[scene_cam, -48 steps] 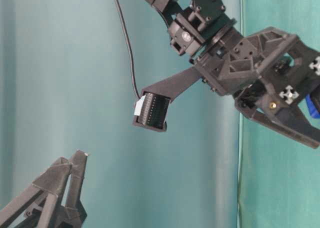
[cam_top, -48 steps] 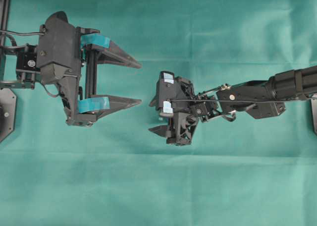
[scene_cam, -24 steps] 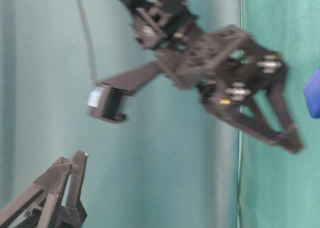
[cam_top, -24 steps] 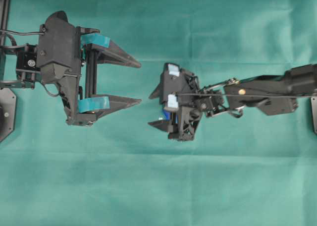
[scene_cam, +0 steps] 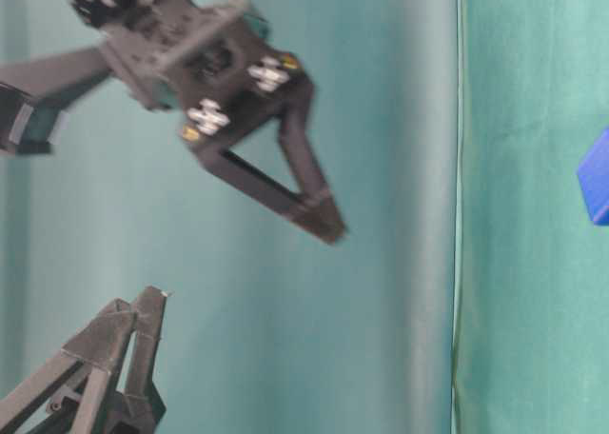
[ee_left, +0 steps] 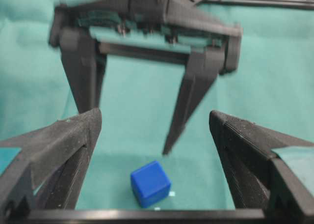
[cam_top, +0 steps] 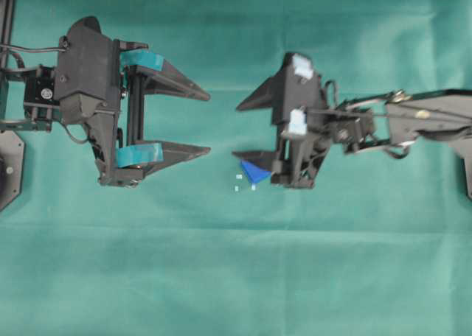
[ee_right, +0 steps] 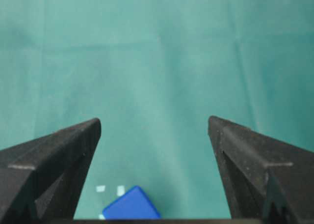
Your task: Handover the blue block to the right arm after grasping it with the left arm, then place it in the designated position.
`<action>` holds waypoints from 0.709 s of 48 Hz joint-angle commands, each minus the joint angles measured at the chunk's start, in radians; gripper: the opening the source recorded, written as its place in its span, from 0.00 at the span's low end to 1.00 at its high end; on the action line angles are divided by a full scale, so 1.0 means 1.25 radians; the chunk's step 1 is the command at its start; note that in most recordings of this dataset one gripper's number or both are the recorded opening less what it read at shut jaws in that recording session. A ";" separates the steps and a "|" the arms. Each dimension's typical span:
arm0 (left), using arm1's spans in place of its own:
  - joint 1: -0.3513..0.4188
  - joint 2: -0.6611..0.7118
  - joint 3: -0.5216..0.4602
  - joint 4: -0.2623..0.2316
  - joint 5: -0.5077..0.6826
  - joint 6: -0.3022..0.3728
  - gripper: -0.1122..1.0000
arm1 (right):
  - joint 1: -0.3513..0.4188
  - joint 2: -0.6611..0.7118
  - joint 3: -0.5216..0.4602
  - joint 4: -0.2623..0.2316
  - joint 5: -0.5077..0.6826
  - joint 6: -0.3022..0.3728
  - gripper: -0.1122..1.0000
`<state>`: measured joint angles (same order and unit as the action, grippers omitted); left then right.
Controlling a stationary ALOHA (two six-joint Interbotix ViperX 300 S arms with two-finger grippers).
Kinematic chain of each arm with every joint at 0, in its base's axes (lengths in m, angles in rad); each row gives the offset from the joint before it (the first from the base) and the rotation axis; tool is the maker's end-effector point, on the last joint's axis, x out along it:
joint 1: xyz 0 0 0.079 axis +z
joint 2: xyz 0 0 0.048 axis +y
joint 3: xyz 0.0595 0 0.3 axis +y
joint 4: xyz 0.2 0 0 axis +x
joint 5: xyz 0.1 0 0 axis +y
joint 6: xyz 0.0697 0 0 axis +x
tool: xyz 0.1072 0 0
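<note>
Green cloth covers the whole worktop. My left pincer (teal tape bands on both fingers) sits at the left, jaws spread wide, nothing between them. My right pincer reaches in from the right, plain black fingers also spread wide and holding nothing. Blue block lies on the cloth near the middle, free of both pincers, just beside the tip of my right pincer's lower finger in the overhead view. White marks of the designated position show at the block's left and lower edges; the block sits partly over them, corner-on, not squared up. Right pincer is blurred in the table-level view.
</note>
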<state>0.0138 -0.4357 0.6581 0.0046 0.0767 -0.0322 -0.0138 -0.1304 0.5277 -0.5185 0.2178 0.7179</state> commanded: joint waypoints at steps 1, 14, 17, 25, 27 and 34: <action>0.001 -0.004 -0.018 -0.001 -0.004 0.001 1.00 | 0.001 -0.045 -0.018 -0.002 0.020 -0.001 0.90; 0.001 -0.005 -0.020 -0.001 -0.004 0.001 1.00 | 0.004 -0.119 -0.017 -0.009 0.076 -0.009 0.90; 0.001 -0.005 -0.020 -0.001 -0.004 0.001 1.00 | 0.006 -0.134 -0.017 -0.009 0.086 -0.013 0.90; 0.001 -0.005 -0.018 -0.001 -0.004 0.001 1.00 | 0.010 -0.152 -0.013 -0.009 0.093 -0.018 0.90; 0.001 -0.005 -0.020 -0.001 -0.004 0.001 1.00 | 0.010 -0.152 -0.013 -0.009 0.093 -0.020 0.90; 0.001 -0.005 -0.020 -0.001 -0.004 0.001 1.00 | 0.010 -0.152 -0.013 -0.009 0.091 -0.020 0.90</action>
<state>0.0138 -0.4357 0.6581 0.0046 0.0767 -0.0322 -0.0046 -0.3022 0.5277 -0.5262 0.3359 0.6949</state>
